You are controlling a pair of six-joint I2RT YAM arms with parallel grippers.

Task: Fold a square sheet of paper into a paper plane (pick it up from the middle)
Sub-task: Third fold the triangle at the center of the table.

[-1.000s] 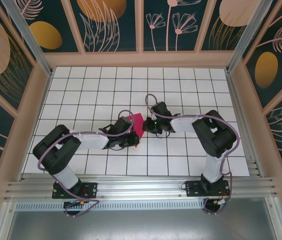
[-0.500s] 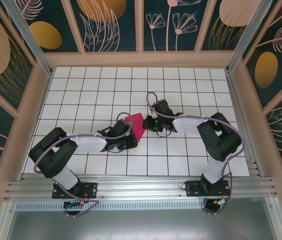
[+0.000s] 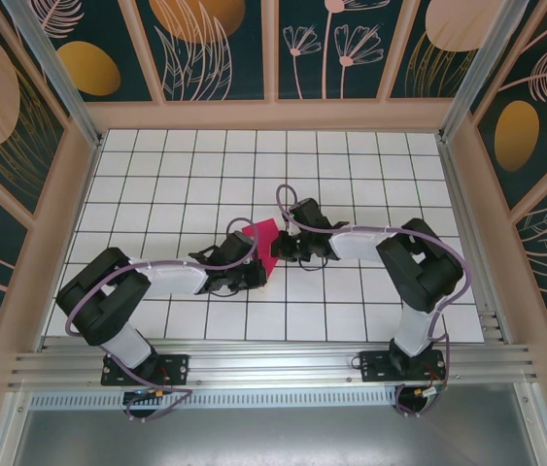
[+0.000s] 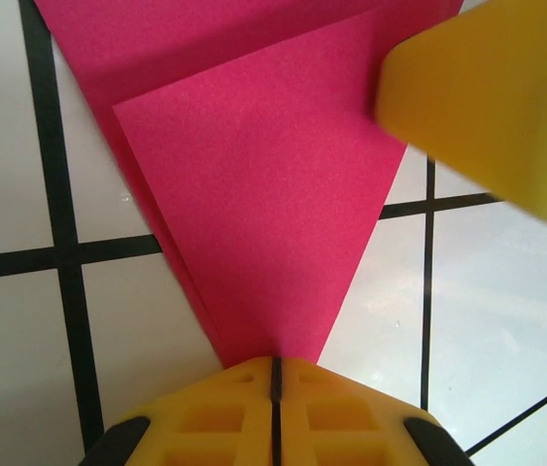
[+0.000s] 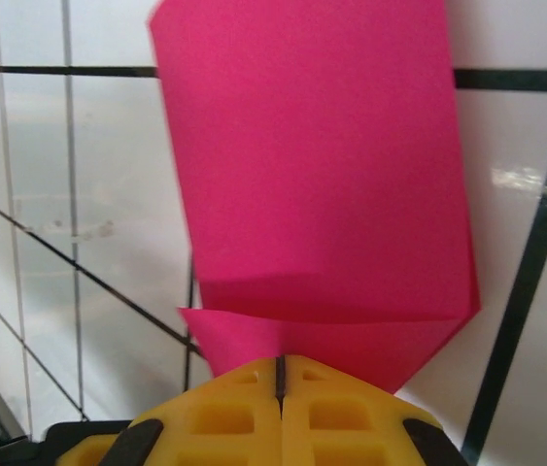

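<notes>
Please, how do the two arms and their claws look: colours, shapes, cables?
Both the left arm and right arm have white links with black joints and a loose lilac cable looping alongside. The left claw and right claw have yellow fingers with square recesses.

table (image 3: pixel 156 175): white tiles; black grid lines | on it: folded magenta sheet of paper (image 3: pixel 261 239); mid-table

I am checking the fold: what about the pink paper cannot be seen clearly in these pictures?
Top external view: the pink paper is small, partly under both jaws; creases unreadable.
Left wrist view: shut jaws hide its tip; frame cuts its far edge; yellow shape blurred.
Right wrist view: shut jaws hide its near edge.
</notes>
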